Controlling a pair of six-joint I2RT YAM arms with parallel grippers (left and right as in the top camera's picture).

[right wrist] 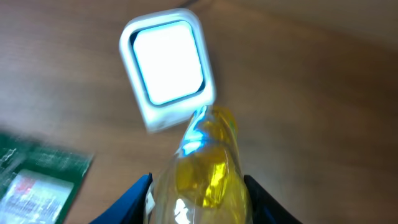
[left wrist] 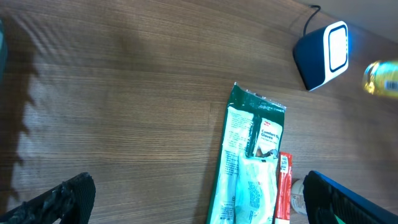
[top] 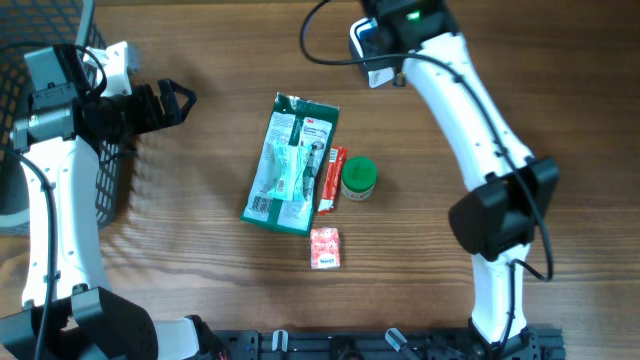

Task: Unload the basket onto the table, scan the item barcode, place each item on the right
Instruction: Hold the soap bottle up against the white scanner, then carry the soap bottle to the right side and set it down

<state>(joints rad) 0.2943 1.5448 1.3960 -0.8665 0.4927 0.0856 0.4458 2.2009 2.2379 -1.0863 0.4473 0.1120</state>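
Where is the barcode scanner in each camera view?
Overhead: scanner at the top, right of centre.
Left wrist: scanner in the upper right.
Right wrist: scanner upper middle, beyond the yellow bottle.
Shared landmark: green package, centre overhead, bottom middle-right in left wrist, lower left in right wrist.

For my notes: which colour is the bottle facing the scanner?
Transparent yellow plastic bottle; best in the right wrist view.

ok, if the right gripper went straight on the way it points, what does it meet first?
The scanner. The right gripper holds a yellow bottle aimed at its lit window, so the bottle's end would touch first; depth is unclear.
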